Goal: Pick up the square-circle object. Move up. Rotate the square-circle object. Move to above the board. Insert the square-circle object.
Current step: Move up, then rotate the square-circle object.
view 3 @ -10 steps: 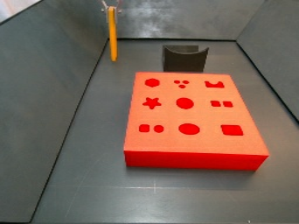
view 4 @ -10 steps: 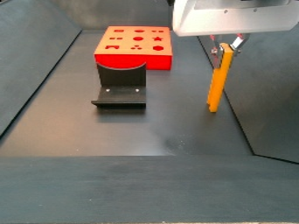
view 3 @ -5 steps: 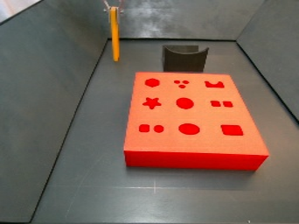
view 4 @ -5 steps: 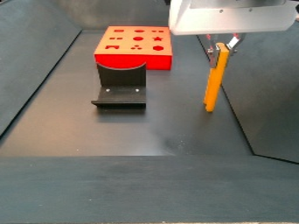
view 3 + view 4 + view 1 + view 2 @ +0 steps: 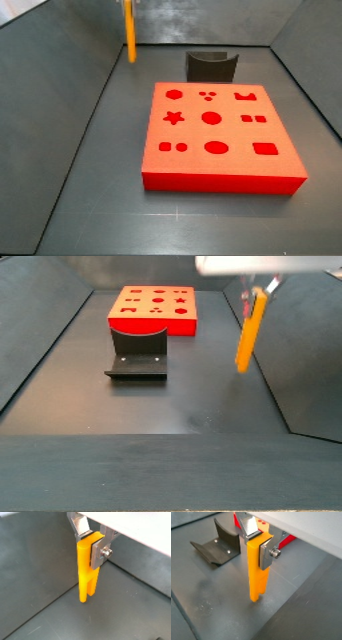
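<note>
gripper (image 5: 91, 543) jaws clamped on square-circle object (image 5: 85, 572) top, long axis vertical, hanging clear of floor, board (image 5: 154, 309) well apart

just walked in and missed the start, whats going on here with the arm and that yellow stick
The Panda arm's gripper is shut on the long orange-yellow peg, clamping its upper end so it hangs upright, clear of the dark floor. In a side view the peg hangs well off to the side of the flat red board with shape holes and the dark L-shaped fixture. Nothing has been inserted in the board yet.
</note>
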